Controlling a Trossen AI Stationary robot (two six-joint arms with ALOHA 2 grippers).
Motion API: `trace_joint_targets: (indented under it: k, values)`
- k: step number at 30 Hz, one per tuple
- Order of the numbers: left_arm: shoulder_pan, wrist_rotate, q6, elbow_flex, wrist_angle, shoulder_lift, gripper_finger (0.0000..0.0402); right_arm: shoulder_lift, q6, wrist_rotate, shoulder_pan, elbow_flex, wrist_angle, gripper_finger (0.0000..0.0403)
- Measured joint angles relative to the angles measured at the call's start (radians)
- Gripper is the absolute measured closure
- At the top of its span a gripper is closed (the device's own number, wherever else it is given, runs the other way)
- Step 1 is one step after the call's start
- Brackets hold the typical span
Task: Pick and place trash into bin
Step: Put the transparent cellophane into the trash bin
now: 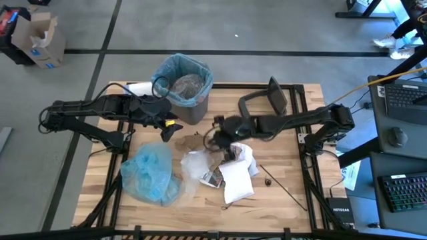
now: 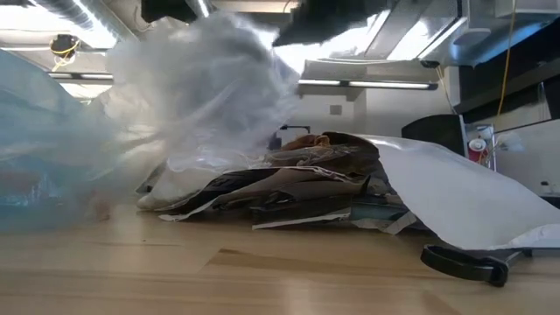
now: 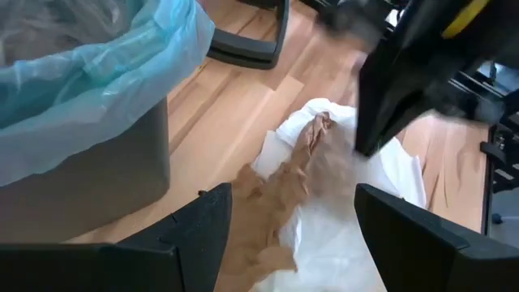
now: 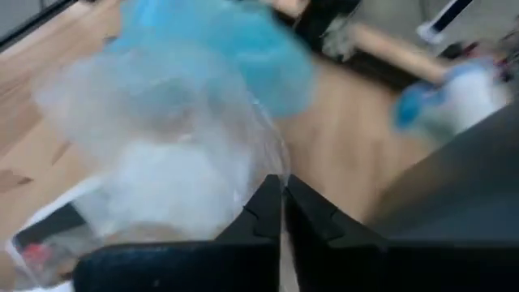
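Right claw (image 4: 281,203): clenched on clear wrap (image 4: 174,154) at the trash pile (image 1: 220,170) mid-bench; I lift straight, checking nothing trails. Left claw (image 3: 292,235): released, waiting beside the bin (image 1: 183,90), where I carry the wrap.

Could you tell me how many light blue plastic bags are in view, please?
2: one liner bag lines the bin at the table's far edge; one loose blue bag lies crumpled on the table near the front-left. Others may be buried.
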Motion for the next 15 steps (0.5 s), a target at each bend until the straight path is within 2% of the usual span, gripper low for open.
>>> trace_joint_targets:
  k: [6, 15]
  values:
    - [0.003, 0.001, 0.032, 0.0, 0.015, -0.017, 0.0149, -0.002, -0.077, 0.018, -0.07, 0.281, -0.229, 0.0401]
    - [0.002, 0.001, 0.112, 0.016, 0.138, -0.045, 0.0149, -0.001, -0.108, 0.018, -0.142, 0.576, -0.262, 0.0402]
